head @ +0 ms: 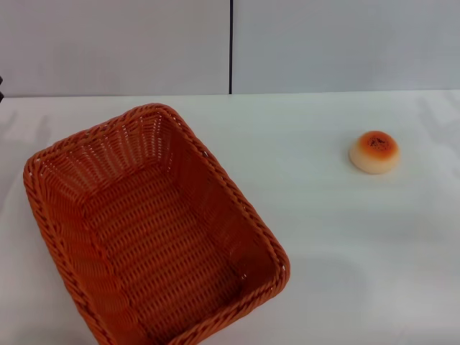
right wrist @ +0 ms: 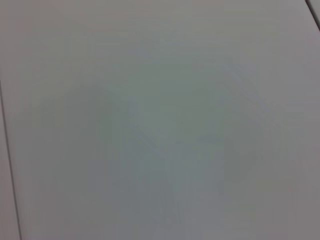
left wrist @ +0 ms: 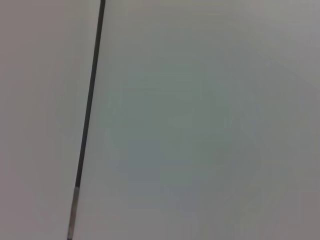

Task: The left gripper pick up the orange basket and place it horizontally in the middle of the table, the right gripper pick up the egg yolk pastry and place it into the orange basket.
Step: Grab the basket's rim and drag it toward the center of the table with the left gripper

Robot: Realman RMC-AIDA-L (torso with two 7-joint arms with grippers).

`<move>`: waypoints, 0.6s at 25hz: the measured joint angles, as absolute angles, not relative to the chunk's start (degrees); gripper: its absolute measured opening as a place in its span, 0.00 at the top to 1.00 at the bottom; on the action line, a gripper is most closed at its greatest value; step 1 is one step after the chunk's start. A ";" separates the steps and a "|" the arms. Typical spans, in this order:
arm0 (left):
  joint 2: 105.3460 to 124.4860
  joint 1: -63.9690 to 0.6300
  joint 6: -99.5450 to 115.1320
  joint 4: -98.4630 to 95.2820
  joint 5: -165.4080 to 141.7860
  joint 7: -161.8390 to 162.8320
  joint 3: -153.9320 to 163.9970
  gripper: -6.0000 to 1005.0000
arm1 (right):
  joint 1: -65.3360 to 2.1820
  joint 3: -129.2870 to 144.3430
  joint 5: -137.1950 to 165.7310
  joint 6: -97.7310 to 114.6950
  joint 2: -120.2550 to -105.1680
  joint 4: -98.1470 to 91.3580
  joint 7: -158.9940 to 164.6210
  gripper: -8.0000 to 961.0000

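While neither arm shows in any view, the scene reads as follows.

Orange basket: the orange basket (head: 154, 230) sits on the robot's left side of the table, turned at a slant, one short end toward the far edge and the other near the front edge; it holds nothing.
Egg yolk pastry: the egg yolk pastry (head: 374, 152) rests dome-up on the right side, browned top showing, well apart from the basket.
Table: the table (head: 316, 237) is white, with bare surface between basket and pastry.
Left gripper: the left gripper is out of sight in every view, so how far its fingers stand apart cannot be told; its wrist camera shows only a pale panel (left wrist: 200, 125) crossed by a dark seam (left wrist: 89, 115).
Right gripper: the right gripper is likewise out of sight, its finger spread unknown; its wrist camera shows a plain pale surface.
Backdrop: a grey wall (head: 115, 43) with a vertical dark line (head: 231, 43) rises behind the table.
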State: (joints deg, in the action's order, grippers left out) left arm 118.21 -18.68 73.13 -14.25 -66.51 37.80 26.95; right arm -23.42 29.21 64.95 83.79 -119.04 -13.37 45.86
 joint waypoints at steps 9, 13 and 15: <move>118.17 -17.52 74.98 -12.59 -66.34 38.17 27.02 0.66 | -23.48 29.17 64.95 84.31 -118.97 -12.88 46.03 0.37; 118.03 -17.35 75.86 -13.22 -66.60 38.24 27.60 0.66 | -23.30 29.18 64.91 84.12 -119.00 -12.00 45.87 0.37; 118.01 -17.17 76.33 -13.93 -66.63 38.29 28.30 0.63 | -23.35 29.22 64.88 83.88 -119.01 -11.90 45.85 0.37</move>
State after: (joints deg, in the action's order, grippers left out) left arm 118.01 -17.17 76.33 -13.93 -66.63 38.29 28.30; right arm -23.35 29.22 64.88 83.88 -119.01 -11.90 45.85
